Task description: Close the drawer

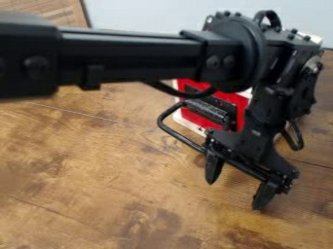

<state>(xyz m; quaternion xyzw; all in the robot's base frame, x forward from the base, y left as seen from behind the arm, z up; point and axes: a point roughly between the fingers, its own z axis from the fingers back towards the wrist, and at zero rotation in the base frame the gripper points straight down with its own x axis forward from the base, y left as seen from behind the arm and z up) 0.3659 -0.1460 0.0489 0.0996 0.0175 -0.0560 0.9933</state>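
Note:
My black arm [117, 58] reaches in from the left and fills the upper half of the camera view. Its gripper [240, 185] hangs over the wooden table [92, 175] at the lower right, open, with two black fingers [216, 167] spread apart and nothing between them. Behind the gripper sits a red and white object with a black wire frame [208, 115], mostly hidden by the arm; I cannot tell whether it is the drawer. No drawer front shows clearly.
The brown wooden tabletop spreads across the left and front. A pale wall [143, 15] rises behind. A wooden panel [53, 10] stands at the top left corner.

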